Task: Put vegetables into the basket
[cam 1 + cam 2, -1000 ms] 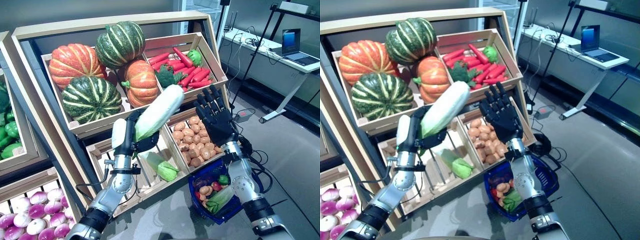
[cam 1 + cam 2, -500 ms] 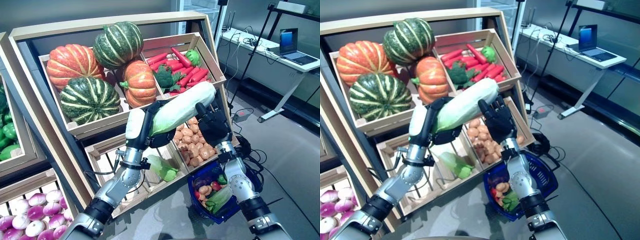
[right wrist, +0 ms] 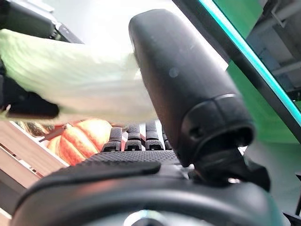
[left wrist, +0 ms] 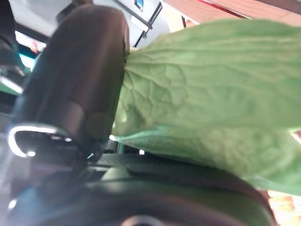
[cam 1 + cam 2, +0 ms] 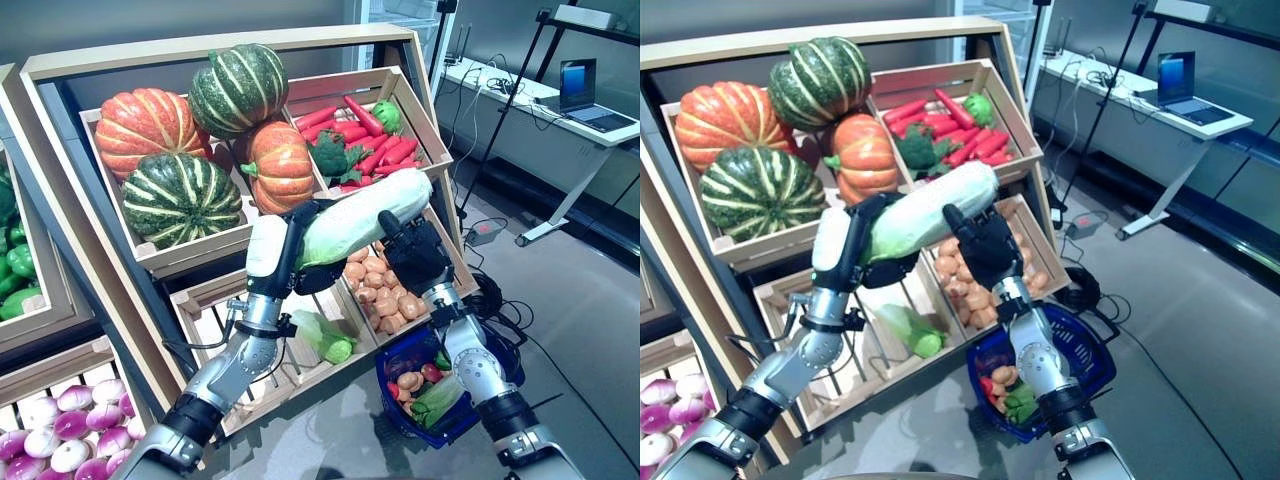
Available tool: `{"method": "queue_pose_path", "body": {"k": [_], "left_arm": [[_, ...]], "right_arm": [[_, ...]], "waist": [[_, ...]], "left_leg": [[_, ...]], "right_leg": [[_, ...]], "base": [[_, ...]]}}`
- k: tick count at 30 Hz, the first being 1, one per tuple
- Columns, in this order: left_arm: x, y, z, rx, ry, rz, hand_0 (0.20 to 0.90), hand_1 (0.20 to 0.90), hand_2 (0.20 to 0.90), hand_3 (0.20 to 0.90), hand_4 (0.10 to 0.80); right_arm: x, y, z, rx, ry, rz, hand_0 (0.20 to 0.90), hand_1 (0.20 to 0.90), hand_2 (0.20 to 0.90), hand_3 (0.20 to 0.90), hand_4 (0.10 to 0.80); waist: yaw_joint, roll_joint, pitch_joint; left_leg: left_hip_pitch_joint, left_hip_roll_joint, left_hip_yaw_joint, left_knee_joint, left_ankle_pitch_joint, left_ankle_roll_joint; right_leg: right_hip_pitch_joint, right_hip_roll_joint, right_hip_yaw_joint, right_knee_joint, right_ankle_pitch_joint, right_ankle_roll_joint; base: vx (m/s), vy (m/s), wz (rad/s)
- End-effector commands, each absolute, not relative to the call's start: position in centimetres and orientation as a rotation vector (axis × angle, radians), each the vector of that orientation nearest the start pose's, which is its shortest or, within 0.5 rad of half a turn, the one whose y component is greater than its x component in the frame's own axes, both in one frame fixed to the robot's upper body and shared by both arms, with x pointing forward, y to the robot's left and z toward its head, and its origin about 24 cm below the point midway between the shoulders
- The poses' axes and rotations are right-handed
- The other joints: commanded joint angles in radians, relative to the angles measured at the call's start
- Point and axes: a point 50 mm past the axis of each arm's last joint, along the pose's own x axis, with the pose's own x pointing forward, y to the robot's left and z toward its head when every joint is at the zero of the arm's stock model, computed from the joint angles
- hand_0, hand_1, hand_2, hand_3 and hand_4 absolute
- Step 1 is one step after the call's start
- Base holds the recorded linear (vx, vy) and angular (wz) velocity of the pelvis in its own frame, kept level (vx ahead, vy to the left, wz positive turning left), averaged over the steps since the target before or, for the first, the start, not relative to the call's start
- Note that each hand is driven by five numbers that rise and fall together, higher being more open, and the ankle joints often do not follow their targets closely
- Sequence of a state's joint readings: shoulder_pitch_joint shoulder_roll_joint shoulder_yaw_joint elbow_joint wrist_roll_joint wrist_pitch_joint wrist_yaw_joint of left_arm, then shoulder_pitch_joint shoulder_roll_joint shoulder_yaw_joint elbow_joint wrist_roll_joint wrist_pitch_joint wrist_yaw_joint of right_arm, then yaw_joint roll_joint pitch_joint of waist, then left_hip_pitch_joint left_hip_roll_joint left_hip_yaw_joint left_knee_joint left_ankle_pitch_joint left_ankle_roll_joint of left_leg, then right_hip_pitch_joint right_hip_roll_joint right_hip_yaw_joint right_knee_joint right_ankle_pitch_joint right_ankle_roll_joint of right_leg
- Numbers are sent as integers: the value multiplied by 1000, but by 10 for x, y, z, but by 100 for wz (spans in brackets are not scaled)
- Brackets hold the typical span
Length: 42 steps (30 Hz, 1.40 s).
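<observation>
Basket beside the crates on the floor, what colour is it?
Blue plastic basket, clearest in the left eye view.

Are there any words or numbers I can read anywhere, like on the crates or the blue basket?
None can be read.
The wooden crates carry no print.
The blue basket shows no label.
The laptop screen glows, but anything on it is too small to read.

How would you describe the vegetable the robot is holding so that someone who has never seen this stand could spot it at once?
Start at the wooden stand with its crates of pumpkins and red peppers. In front of it both hands meet: the left hand grips a long cabbage, and the right hand is at its far end. It is the only pale, white-to-green vegetable held in the air, not lying in a crate.
</observation>
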State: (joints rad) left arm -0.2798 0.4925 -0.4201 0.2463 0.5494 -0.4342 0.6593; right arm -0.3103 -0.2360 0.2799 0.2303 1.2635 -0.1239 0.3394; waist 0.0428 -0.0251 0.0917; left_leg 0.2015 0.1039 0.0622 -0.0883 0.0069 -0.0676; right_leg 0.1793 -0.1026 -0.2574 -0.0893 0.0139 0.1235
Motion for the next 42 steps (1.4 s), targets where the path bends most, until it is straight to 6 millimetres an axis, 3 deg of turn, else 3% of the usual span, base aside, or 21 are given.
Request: {"method": "queue_pose_path", "body": {"k": [1,14,15,16,35,36,37,38,42], "left_arm": [[285,106,150,781,-1103,-116,300,300,300,300,400],[276,98,108,899,-1030,-349,300,300,300,300,400],[276,98,104,893,-1017,-348,300,300,300,300,400],[275,99,102,887,-1009,-343,300,300,300,300,400],[278,115,78,818,-777,-277,300,300,300,300,400],[279,115,78,819,-773,-274,375,375,375,375,450],[279,116,77,822,-766,-269,589,589,589,589,593],[281,120,71,833,-715,-250,900,900,900,900,800],[284,130,59,854,-614,-216,900,900,900,900,800]], "right_arm": [[318,-108,150,926,-428,716,900,900,900,900,800],[314,-104,190,944,-603,828,900,900,900,900,800],[314,-104,193,942,-620,827,378,378,378,378,452],[314,-104,194,948,-628,818,300,300,300,300,400],[312,-120,205,1008,-745,708,300,300,300,300,400],[312,-120,206,1007,-747,707,300,300,300,300,400],[312,-121,206,1006,-751,705,300,300,300,300,400],[311,-122,206,1001,-761,696,300,300,300,300,400],[311,-128,207,966,-780,674,300,300,300,300,400]], "waist": [[-2,-13,-65],[-13,-10,-59],[-13,-10,-59],[-13,-9,-59],[-4,-11,-57],[-4,-10,-56],[-4,-10,-56],[-3,-10,-56],[-5,-11,-58]], "left_leg": [[-27,1,30,1,-26,-4],[-29,8,43,1,-26,-1],[-29,8,44,1,-26,-1],[-29,8,44,1,-26,-1],[-33,8,45,1,-24,-1],[-33,8,44,1,-24,-1],[-33,8,44,1,-25,-1],[-33,9,45,1,-25,-1],[-33,10,48,1,-25,-2]], "right_leg": [[25,-42,-4,8,-2,-17],[15,-38,20,10,-6,-16],[14,-38,21,10,-6,-15],[14,-38,22,10,-6,-15],[11,-39,23,7,-3,-16],[11,-39,23,7,-3,-16],[10,-39,23,7,-3,-16],[10,-40,22,7,-3,-15],[10,-39,23,5,-2,-15]], "base": [[0,0,0],[-2,1,-3],[3,7,-10],[6,9,-8],[0,0,0],[0,0,0],[0,0,0],[0,0,0],[0,0,0]]}}
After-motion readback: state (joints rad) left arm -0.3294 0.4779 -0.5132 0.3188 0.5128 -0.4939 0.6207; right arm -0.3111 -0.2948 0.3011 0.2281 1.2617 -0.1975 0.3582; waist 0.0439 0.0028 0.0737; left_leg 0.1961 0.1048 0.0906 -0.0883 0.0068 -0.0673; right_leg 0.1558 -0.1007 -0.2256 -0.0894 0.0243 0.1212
